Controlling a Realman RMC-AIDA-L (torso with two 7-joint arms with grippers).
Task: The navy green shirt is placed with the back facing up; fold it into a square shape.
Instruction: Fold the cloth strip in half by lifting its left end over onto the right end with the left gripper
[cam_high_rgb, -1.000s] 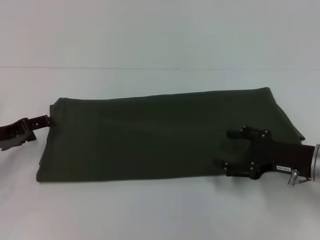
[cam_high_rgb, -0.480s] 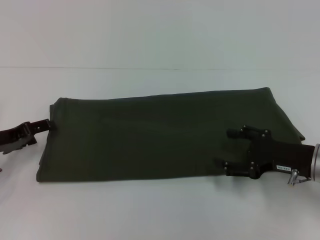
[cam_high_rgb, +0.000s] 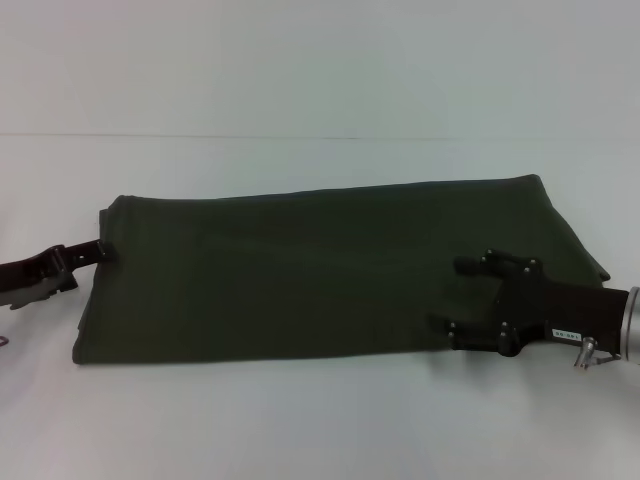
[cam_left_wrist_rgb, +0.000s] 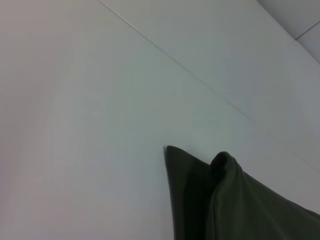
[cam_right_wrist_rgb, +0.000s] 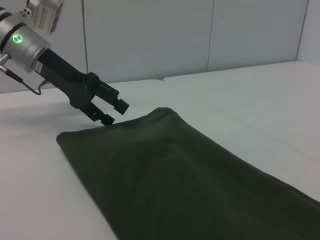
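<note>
My left gripper (cam_high_rgb: 100, 249) sits spread at the folded shirt's (cam_high_rgb: 300, 265) left edge, my right gripper (cam_high_rgb: 462, 297) spread over its right end.

The navy green shirt (cam_high_rgb: 320, 270) hides its front; folded layers indistinguishable.

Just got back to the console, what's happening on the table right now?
The robot is partway through folding the navy green shirt, which lies on the white table as a long band, not yet a square. The left gripper sits at the shirt's left end, fingers apart and just over the cloth edge. The right gripper rests over the shirt's right end, near the front edge, its fingers spread. Neither arm has lifted any fabric at this moment.
</note>
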